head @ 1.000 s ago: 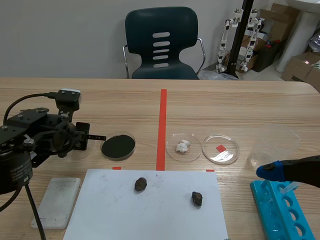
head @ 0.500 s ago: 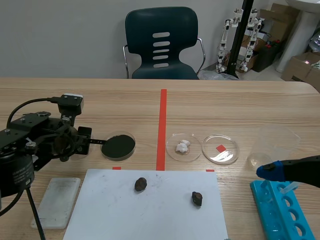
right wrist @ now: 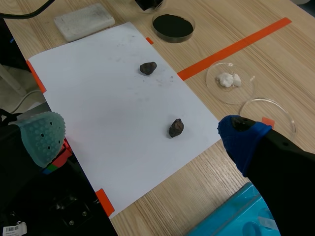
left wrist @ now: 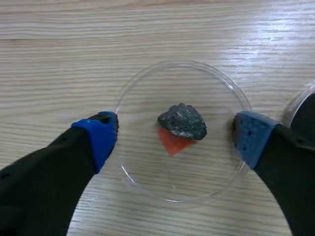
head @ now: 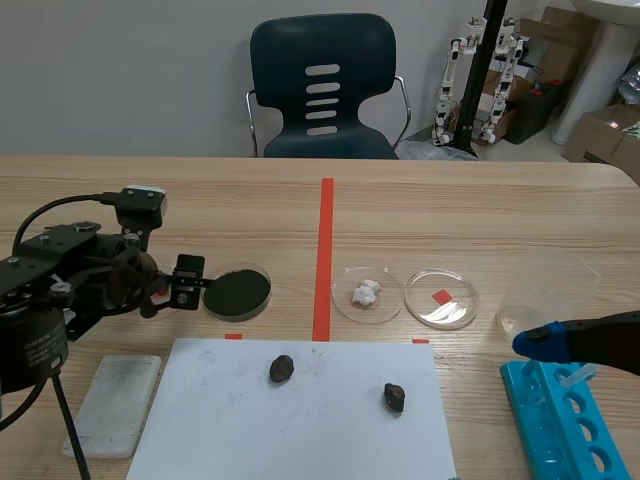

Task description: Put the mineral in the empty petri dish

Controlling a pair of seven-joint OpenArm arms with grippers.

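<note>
In the left wrist view a dark grey mineral (left wrist: 182, 121) lies inside a clear petri dish (left wrist: 142, 83), resting on a red mark. My left gripper (left wrist: 174, 136) is open over it, one blue pad on each side of the dish and neither touching the mineral. In the scene view the left gripper (head: 188, 278) hangs just left of the black-powder dish (head: 237, 292), and the arm hides the dish below it. Two more dark minerals (head: 281, 369) (head: 394, 398) lie on the white paper (head: 300, 440). My right gripper (right wrist: 141, 135) is open to the right of the paper.
Right of the red tape line are a dish holding white lumps (head: 367, 293) and a clear dish with a red mark (head: 442, 298). A clear beaker (head: 545, 290) and a teal tube rack (head: 560, 420) stand at the right, and a white block (head: 112, 405) lies front left.
My left gripper has shifted slightly right toward the black-powder dish, and its fingers have gone from shut to open. The right arm has not moved.
</note>
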